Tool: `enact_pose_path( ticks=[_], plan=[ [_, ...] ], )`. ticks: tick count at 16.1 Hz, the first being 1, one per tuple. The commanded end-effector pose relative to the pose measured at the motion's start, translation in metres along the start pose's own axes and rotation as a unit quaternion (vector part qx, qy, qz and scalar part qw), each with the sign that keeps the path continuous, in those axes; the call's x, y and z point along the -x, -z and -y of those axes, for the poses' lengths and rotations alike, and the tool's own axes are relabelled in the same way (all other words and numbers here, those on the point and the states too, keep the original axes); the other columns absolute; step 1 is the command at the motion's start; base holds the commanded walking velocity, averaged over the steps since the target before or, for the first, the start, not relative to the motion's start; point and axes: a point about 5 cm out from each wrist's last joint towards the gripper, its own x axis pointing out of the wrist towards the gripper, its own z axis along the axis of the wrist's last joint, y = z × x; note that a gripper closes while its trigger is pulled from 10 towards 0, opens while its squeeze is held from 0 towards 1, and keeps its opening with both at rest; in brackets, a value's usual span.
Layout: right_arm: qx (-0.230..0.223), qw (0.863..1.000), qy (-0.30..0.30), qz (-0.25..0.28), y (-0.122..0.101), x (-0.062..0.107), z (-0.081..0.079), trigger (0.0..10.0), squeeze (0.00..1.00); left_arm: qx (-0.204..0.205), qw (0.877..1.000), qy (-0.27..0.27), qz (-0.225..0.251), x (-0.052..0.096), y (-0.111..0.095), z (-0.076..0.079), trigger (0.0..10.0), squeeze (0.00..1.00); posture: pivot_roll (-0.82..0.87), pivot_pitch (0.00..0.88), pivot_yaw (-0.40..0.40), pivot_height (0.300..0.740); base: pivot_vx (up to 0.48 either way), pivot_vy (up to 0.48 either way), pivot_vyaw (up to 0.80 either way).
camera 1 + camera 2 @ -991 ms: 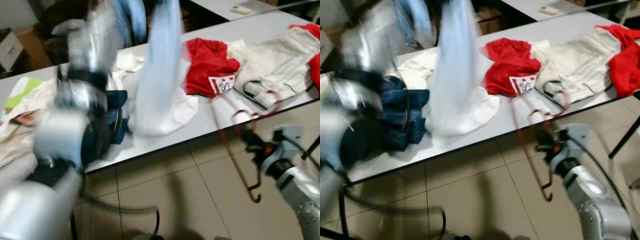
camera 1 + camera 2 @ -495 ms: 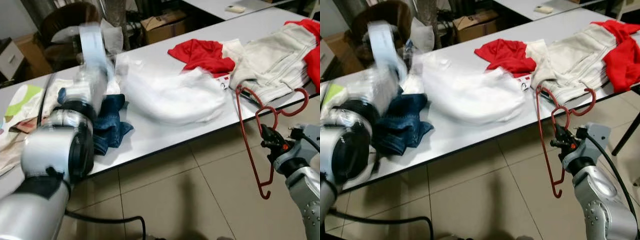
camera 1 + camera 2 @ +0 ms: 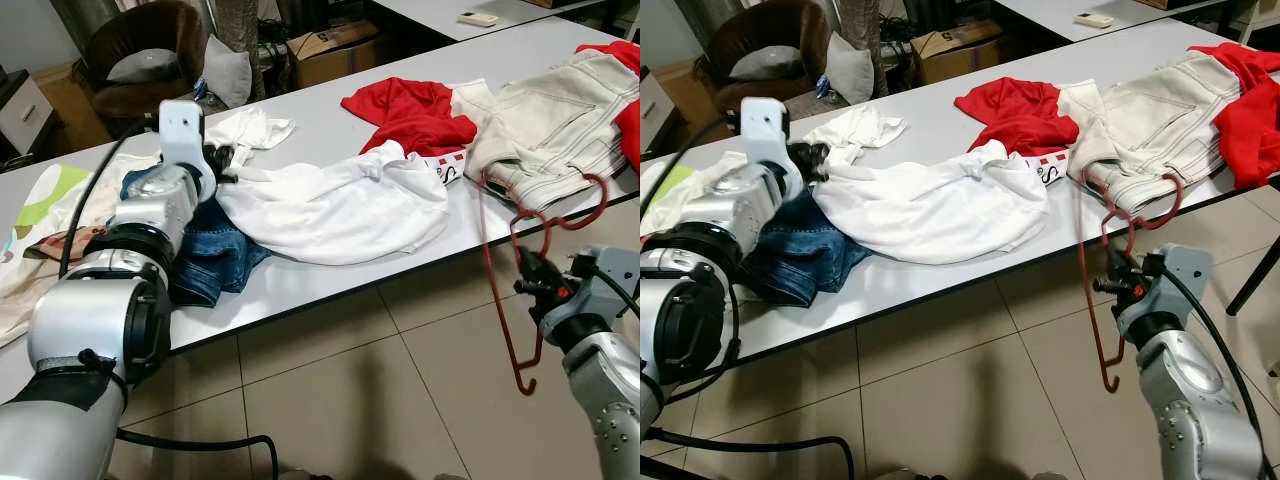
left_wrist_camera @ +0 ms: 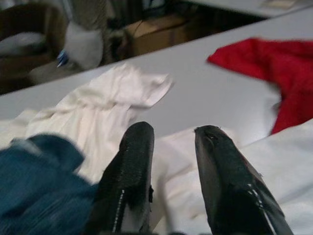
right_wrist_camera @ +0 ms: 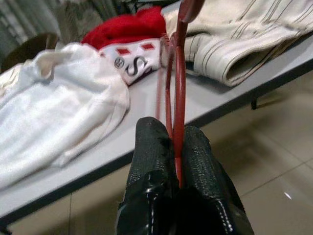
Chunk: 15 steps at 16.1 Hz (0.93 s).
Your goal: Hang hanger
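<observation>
A red wire hanger (image 3: pixel 497 290) is held sideways in front of the table's front edge, its hook up at the right by the table's edge. My right gripper (image 3: pixel 530 272) is shut on its wire, and the black fingers (image 5: pixel 156 147) pinch the red wire in the right wrist view. My left gripper (image 3: pixel 222 160) rests over the table at the left end of a white shirt (image 3: pixel 340 205). Its fingers (image 4: pixel 137 147) stand open above white cloth. The white shirt lies spread flat on the grey table (image 3: pixel 330 270).
Blue jeans (image 3: pixel 215 250) lie under my left arm. A red shirt (image 3: pixel 415 110) and beige trousers (image 3: pixel 545 110) lie at the table's right. A brown armchair (image 3: pixel 140 50) and a cardboard box (image 3: pixel 320 45) stand behind. A black cable (image 3: pixel 200 440) trails on the tiled floor.
The white shirt, held up in the air a second ago, has come down and now lies spread on the table. My left gripper has lowered to its left end. The hanger stays held.
</observation>
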Motion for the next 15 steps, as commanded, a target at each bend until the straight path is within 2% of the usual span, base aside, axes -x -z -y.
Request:
enact_pose_path(
  ticks=[1, 3, 4, 5, 6, 7, 8, 9, 10, 11, 12, 14, 15],
  plan=[
    [0.027, 0.999, 0.012, 0.040, -0.015, 0.000, -0.005, 10.0, 0.00, 0.014, 0.999, 0.011, 0.041, 0.005, -0.011, -0.011, 10.0, 1.00, -0.18, 0.000, 0.200, 0.740, 0.000, 0.000, 0.00],
    [0.062, 0.996, 0.021, 0.059, -0.025, -0.001, -0.007, 10.0, 0.00, 0.027, 0.996, 0.040, 0.073, 0.008, -0.010, -0.011, 10.0, 1.00, -0.17, 0.000, 0.183, 0.740, 0.000, 0.000, 0.00],
    [0.061, 0.996, 0.023, 0.063, -0.027, -0.002, -0.008, 10.0, 0.00, 0.030, 0.996, 0.044, 0.077, 0.008, -0.009, -0.010, 10.0, 1.00, -0.17, 0.000, 0.182, 0.740, 0.000, 0.000, 0.00],
    [0.057, 0.996, 0.013, 0.071, -0.030, -0.001, -0.016, 10.0, 0.00, 0.034, 0.989, 0.089, 0.109, 0.012, -0.005, 0.001, 10.0, 1.00, -0.17, 0.000, 0.175, 0.740, 0.000, 0.000, 0.00],
    [0.049, 0.996, -0.005, 0.075, -0.029, 0.001, -0.028, 10.0, 0.00, 0.035, 0.981, 0.120, 0.146, 0.021, 0.001, 0.015, 10.0, 1.00, -0.17, 0.000, 0.173, 0.740, 0.000, 0.000, 0.00],
    [0.046, 0.996, -0.015, 0.075, -0.027, 0.003, -0.037, 10.0, 0.00, 0.042, 0.979, 0.119, 0.160, 0.030, 0.008, 0.022, 10.0, 1.00, -0.17, 0.000, 0.172, 0.740, 0.000, 0.000, 0.00],
    [0.047, 0.996, -0.027, 0.065, -0.020, 0.005, -0.045, 10.0, 0.00, 0.017, 0.984, 0.107, 0.145, 0.043, 0.031, 0.029, 10.0, 1.00, -0.17, 0.000, 0.170, 0.740, 0.000, 0.000, 0.00],
    [0.051, 0.996, -0.033, 0.062, -0.017, 0.006, -0.049, 10.0, 0.00, 0.023, 0.986, 0.101, 0.128, 0.049, 0.045, 0.034, 10.0, 1.00, -0.17, 0.000, 0.162, 0.740, 0.000, 0.000, 0.00],
    [0.061, 0.996, -0.036, 0.052, -0.011, 0.007, -0.053, 10.0, 0.00, 0.015, 0.991, 0.078, 0.106, 0.060, 0.071, 0.043, 10.0, 0.99, -0.17, 0.000, 0.155, 0.740, 0.000, -0.371, 0.00],
    [0.067, 0.996, -0.037, 0.043, -0.008, 0.005, -0.053, 10.0, 0.00, 0.010, 0.993, 0.069, 0.094, 0.070, 0.086, 0.051, 10.0, 0.96, -0.17, 0.000, 0.131, 0.740, 0.000, -0.480, 0.00],
    [0.061, 0.997, -0.035, 0.038, -0.006, 0.004, -0.052, 10.0, 0.00, 0.002, 0.995, 0.060, 0.084, 0.081, 0.097, 0.055, 10.0, 0.95, -0.17, 0.000, 0.130, 0.740, 0.000, -0.480, 0.00],
    [0.093, 0.994, -0.047, 0.027, -0.003, 0.006, -0.053, 10.0, 0.00, -0.009, 0.996, 0.055, 0.063, 0.095, 0.107, 0.061, 10.0, 0.94, -0.17, 0.000, 0.126, 0.740, 0.000, -0.480, 0.00],
    [0.094, 0.994, -0.046, 0.023, -0.002, 0.006, -0.052, 10.0, 0.00, -0.015, 0.996, 0.058, 0.061, 0.096, 0.108, 0.062, 10.0, 0.94, -0.17, 0.000, 0.124, 0.740, 0.000, -0.480, 0.00]
  ],
)
